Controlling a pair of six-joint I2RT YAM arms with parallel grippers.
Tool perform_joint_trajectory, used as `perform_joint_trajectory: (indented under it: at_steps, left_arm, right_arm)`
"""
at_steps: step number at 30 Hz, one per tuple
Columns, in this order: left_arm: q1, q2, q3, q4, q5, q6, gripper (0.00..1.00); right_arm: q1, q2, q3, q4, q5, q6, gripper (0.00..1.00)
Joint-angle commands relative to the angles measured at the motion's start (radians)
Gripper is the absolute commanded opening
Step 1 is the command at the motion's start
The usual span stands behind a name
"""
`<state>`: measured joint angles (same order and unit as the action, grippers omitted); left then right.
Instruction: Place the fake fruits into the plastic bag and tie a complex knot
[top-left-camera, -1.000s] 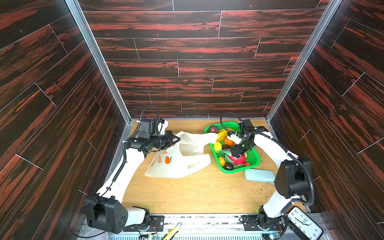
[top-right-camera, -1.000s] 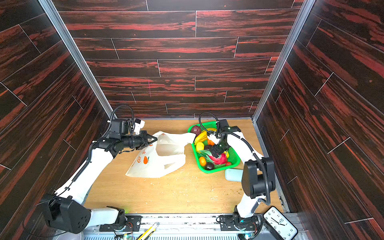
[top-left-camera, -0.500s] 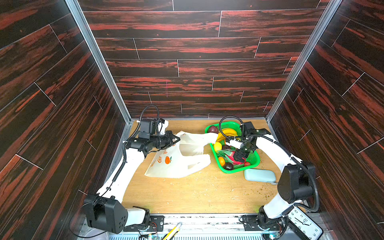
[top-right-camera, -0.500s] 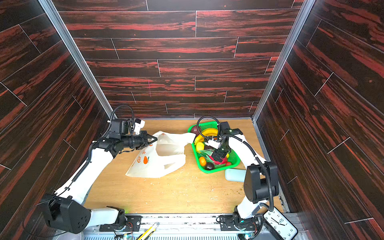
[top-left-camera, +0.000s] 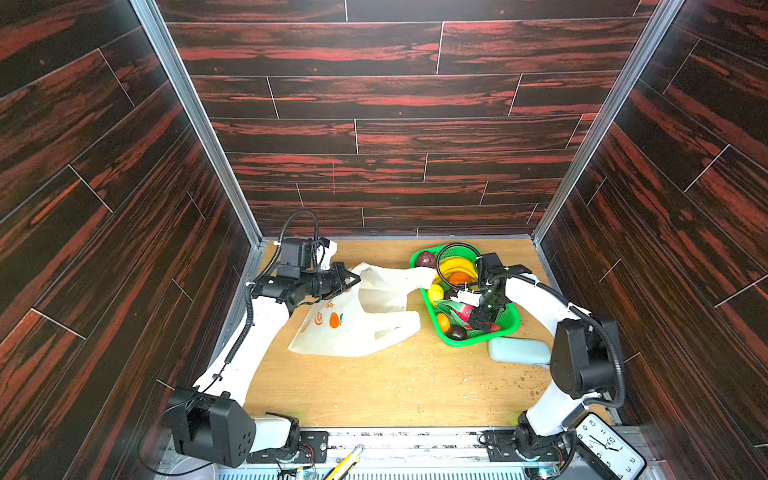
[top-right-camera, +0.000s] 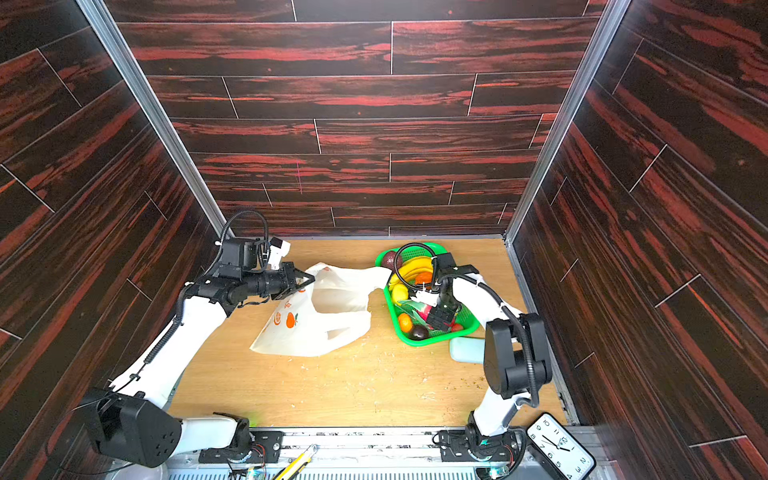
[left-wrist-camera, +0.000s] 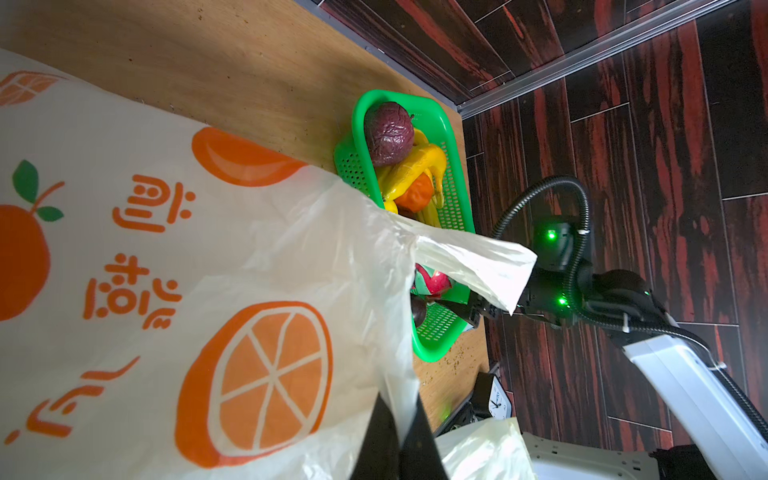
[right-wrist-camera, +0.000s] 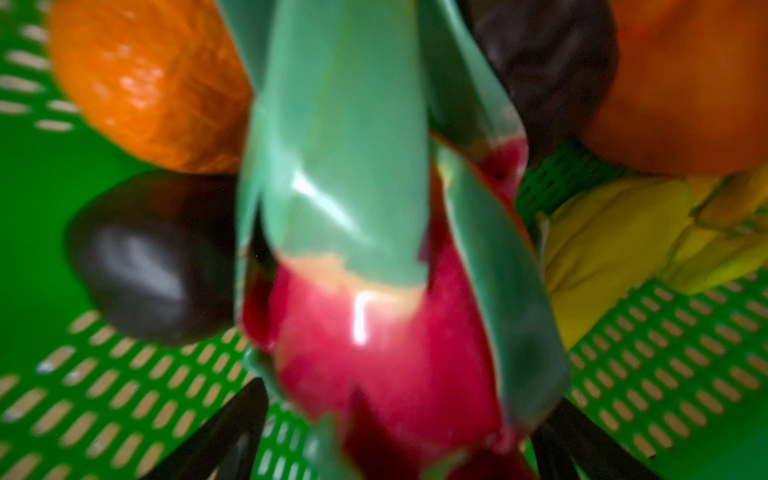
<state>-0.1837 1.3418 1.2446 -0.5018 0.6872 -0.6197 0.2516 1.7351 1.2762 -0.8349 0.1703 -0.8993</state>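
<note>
The plastic bag (top-left-camera: 357, 324) (top-right-camera: 320, 320) lies crumpled on the wooden table, cream-white with orange prints. My left gripper (top-left-camera: 353, 280) (top-right-camera: 309, 282) (left-wrist-camera: 401, 424) is shut on the bag's upper edge and holds it raised. The fake fruits sit in a green basket (top-left-camera: 478, 338) (top-right-camera: 432, 340): bananas (top-left-camera: 457, 266), oranges, dark purple balls and a pink dragon fruit (top-left-camera: 461, 309) (right-wrist-camera: 386, 353). My right gripper (top-left-camera: 482, 318) (top-right-camera: 442, 318) (right-wrist-camera: 403, 399) is down in the basket, open, its fingers on either side of the dragon fruit.
A pale blue pouch (top-left-camera: 517, 351) lies just in front of the basket. A black clock (top-left-camera: 606, 444) and a yellow knife (top-left-camera: 345, 457) rest at the front rail. Dark wood walls close in the back and both sides.
My right gripper has moved toward the front of the basket and dropped onto the dragon fruit. The left gripper and the bag have stayed put.
</note>
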Motion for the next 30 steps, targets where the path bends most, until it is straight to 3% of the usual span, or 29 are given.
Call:
perform_joint_trajectory:
  at_steps: [1, 12, 18, 30]
  left_arm:
    - [-0.002, -0.023, 0.000, -0.006, -0.002, 0.012, 0.00]
    - [-0.002, -0.015, 0.003, -0.006, -0.005, 0.011, 0.00]
    - [-0.002, -0.011, 0.006, -0.006, -0.003, 0.012, 0.00]
    - [-0.002, -0.009, 0.018, -0.020, -0.006, 0.016, 0.00]
  right_arm:
    - [0.005, 0.039, -0.020, 0.048, 0.000, -0.039, 0.97]
    - [0.005, 0.053, -0.084, 0.166, -0.058, -0.037, 0.94]
    - [-0.003, 0.020, -0.117, 0.205, -0.101, 0.032, 0.71]
    - [-0.072, -0.122, -0.230, 0.326, -0.261, 0.089, 0.48]
